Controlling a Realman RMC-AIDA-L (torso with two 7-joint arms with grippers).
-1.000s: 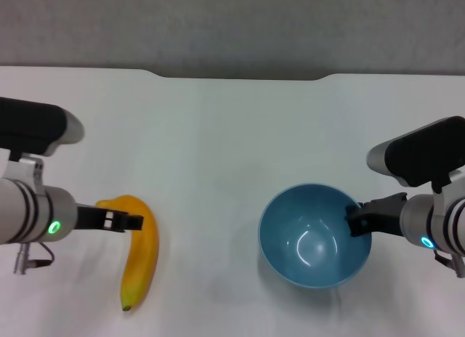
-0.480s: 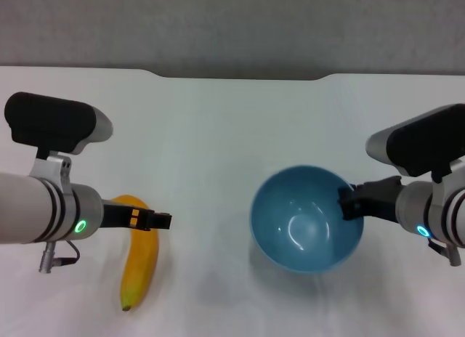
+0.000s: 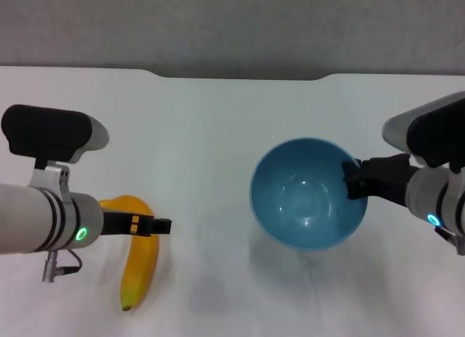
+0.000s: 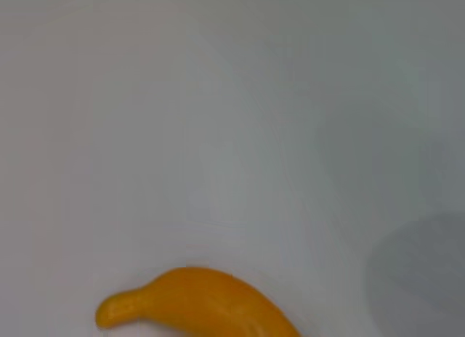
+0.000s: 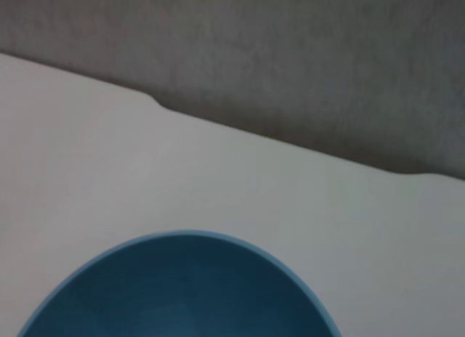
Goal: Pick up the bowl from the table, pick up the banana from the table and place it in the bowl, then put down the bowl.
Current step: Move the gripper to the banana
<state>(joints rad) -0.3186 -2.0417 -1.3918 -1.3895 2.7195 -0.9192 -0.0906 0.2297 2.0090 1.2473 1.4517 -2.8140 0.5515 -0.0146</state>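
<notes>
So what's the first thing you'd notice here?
Probably the shiny blue bowl, held at its rim by the right gripper on the right of the white table. Next, the yellow banana lying on the left, with the left gripper over it.

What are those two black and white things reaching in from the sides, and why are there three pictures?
They are a robot's two arms, each ending in a pincer. The wide picture comes from a camera on the robot's head, looking down at a white table. The other two come from small cameras on its wrists, so they show things close up. The right pincer grips the rim of a blue bowl, which looks raised off the table, judging by the shadow beneath it. The left pincer sits just above a yellow banana lying on the table. I cannot tell whether it is open. The left wrist picture shows the banana's end; the right one shows the bowl's rim.
</notes>
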